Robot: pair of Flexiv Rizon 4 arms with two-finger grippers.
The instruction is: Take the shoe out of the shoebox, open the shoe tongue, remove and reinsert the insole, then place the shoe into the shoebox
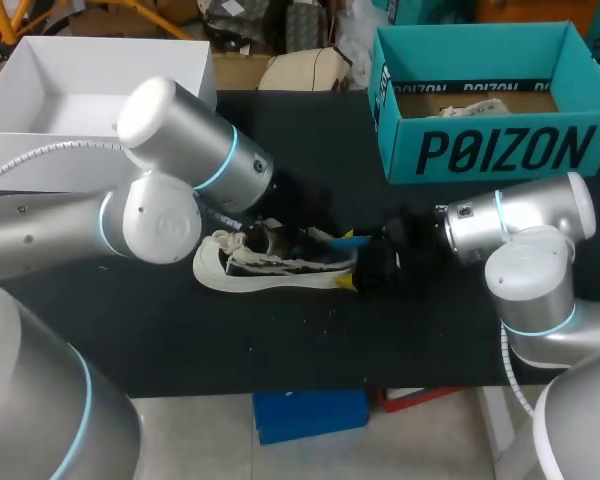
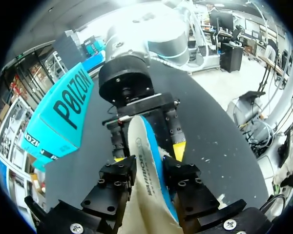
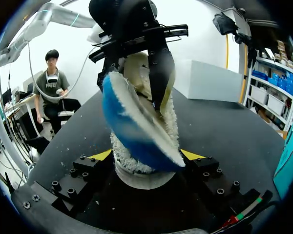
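A cream and black shoe [image 1: 270,266] stands on its sole in the middle of the black table [image 1: 180,340]. Its blue-backed insole [image 1: 344,241] sticks out of the opening. My left gripper [image 1: 298,222] hovers over the shoe. In the left wrist view the insole [image 2: 144,146] stands between the spread fingers of this gripper [image 2: 147,170], which is open. My right gripper [image 1: 372,268] is shut on the shoe's right end. In the right wrist view its yellow tips flank the shoe [image 3: 136,171], and the insole [image 3: 132,126] rises ahead of the gripper [image 3: 146,158]. The teal shoebox [image 1: 480,150] stands at the back right.
A white open box [image 1: 40,150] stands at the back left, behind my left arm. The teal shoebox [image 2: 63,117] holds the other shoe. Bare black table lies in front of the shoe, up to the front edge.
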